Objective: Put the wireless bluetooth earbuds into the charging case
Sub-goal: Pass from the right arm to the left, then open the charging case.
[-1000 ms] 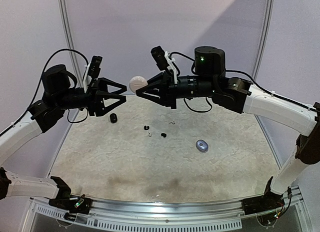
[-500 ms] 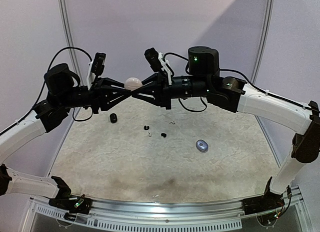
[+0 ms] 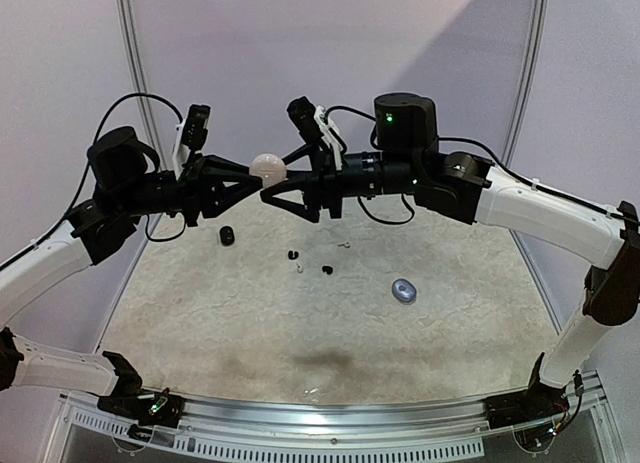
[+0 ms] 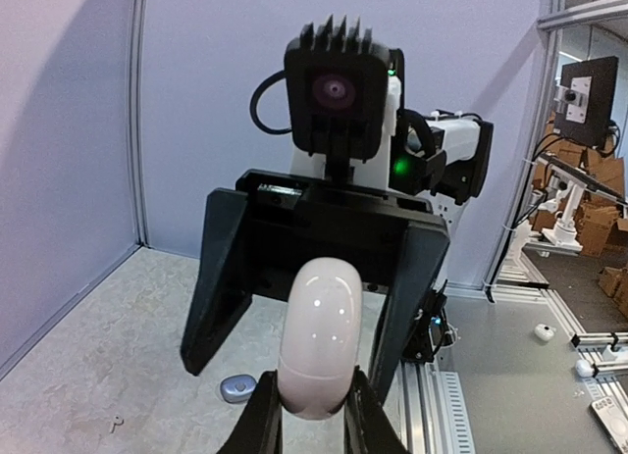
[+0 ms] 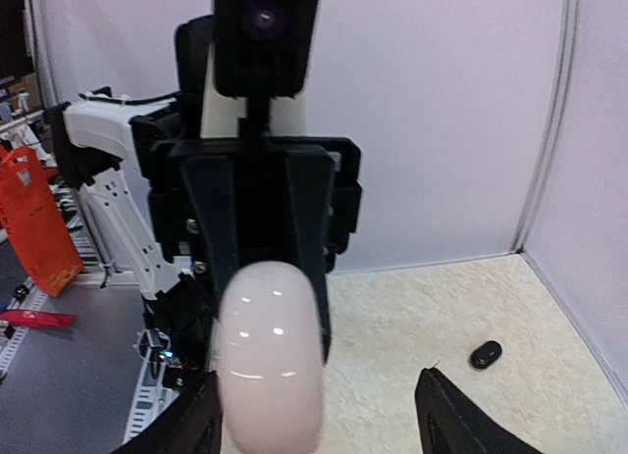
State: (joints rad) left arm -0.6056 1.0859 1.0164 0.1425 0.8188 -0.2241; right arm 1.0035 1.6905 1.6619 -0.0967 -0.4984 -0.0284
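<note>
A glossy pinkish-white charging case (image 3: 268, 166) is held high above the table. My left gripper (image 3: 260, 180) is shut on its lower end, as the left wrist view shows (image 4: 309, 410). My right gripper (image 3: 273, 179) faces it nose to nose, with its jaws wide apart around the case (image 5: 270, 356) and not gripping it. On the mat lie tiny earbuds: two black ones (image 3: 293, 253) (image 3: 327, 270) and whitish ones (image 3: 299, 267) (image 3: 343, 246).
A black case (image 3: 227, 235) lies on the mat at the back left and also shows in the right wrist view (image 5: 486, 354). A blue-grey case (image 3: 404, 290) lies to the right of the middle and shows in the left wrist view (image 4: 238, 386). Purple walls close in the back.
The two grippers came together around the raised case. My left gripper, open a second ago, closed on the case. My right gripper, which was shut at it, has opened.
</note>
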